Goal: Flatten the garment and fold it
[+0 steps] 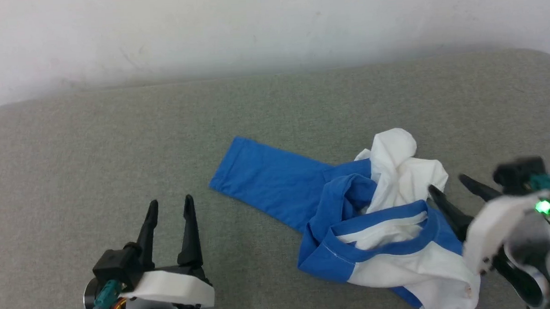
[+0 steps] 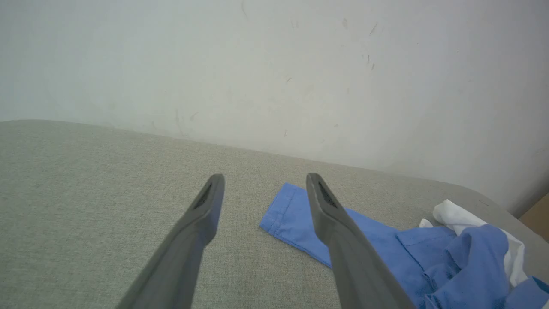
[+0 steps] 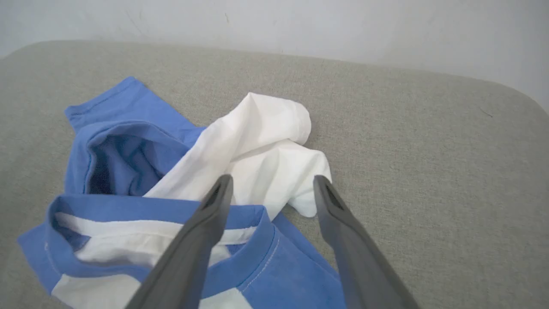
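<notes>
Grey fabric surface [image 1: 71, 158] below white wall [image 1: 251, 25]

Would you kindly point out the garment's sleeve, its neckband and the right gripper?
sleeve [image 1: 262, 176]: head view, middle of the flat blue part.
neckband [image 3: 128, 207]: right wrist view, far blue strip of the ring.
right gripper [image 1: 446, 183]: head view, midway between its open fingertips.

The garment [image 1: 400, 267] runs off the bottom edge at the lower right of the head view. Its right edge is hidden behind the right gripper [image 1: 447, 182] (pale housing blurred). Its second sleeve cannot be made out in the crumple.
</notes>
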